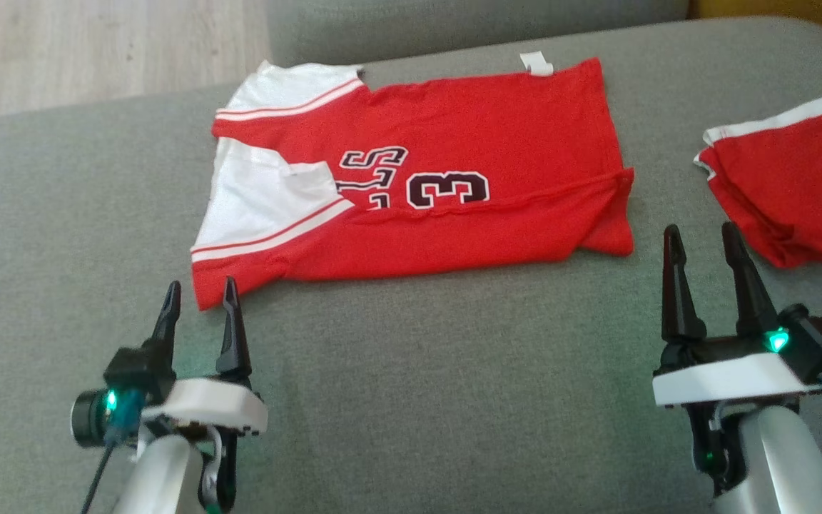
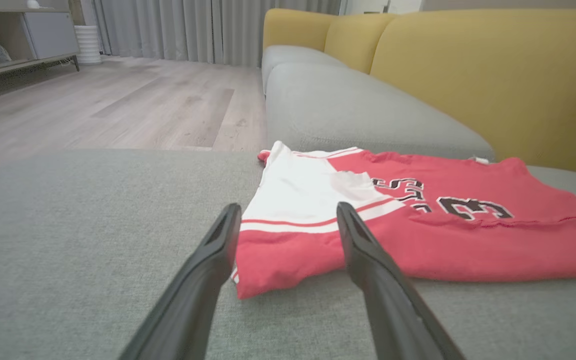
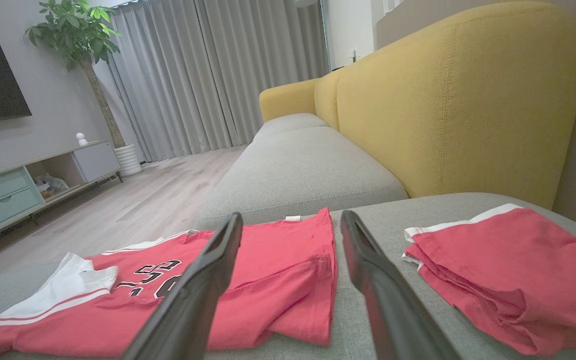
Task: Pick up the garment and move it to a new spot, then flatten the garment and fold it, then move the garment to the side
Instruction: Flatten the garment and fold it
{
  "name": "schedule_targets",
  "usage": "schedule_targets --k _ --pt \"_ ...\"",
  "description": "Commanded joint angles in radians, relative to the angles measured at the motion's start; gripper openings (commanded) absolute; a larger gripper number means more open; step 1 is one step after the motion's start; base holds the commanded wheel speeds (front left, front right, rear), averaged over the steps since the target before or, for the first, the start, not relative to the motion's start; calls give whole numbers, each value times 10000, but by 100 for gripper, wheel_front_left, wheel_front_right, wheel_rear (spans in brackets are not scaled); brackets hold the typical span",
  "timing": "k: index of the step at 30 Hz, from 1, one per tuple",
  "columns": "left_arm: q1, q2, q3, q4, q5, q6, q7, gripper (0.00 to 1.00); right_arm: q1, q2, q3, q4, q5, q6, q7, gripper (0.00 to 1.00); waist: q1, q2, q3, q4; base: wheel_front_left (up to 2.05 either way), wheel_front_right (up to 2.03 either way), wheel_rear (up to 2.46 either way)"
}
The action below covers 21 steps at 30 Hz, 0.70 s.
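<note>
**Grey sofa seat with folded jersey**

Grey sofa seat (image 1: 411,400) carries your garment (image 1: 511,135) at its middle: a red jersey with white striped sleeves, folded lengthwise. It shows a black "3" and part of an "S". Your left gripper (image 1: 201,283) stands at its near left corner and your right gripper (image 1: 699,227) off its near right corner, both spread wide and empty.

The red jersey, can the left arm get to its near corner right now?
Probably yes. The left gripper is open and points at the near corner of the jersey, lying on the grey cushion just ahead, with nothing between them.
</note>
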Motion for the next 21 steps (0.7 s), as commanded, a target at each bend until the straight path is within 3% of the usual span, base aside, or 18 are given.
schedule_targets --k 1,16,21 --pt "-766 193 262 133 82 67 160 100 -471 -44 311 -383 70 -7 -93 100 -1 0 309 -137 0 0 0" --pt "-2655 743 818 2891 -99 836 1108 100 -921 -44 547 -445 272 -7 -93 100 -1 0 1516 -691 0 0 0" --pt "-2846 750 541 3577 -86 606 1690 100 -988 -43 654 -494 363 -7 -93 100 -1 0 1640 -777 0 0 0"
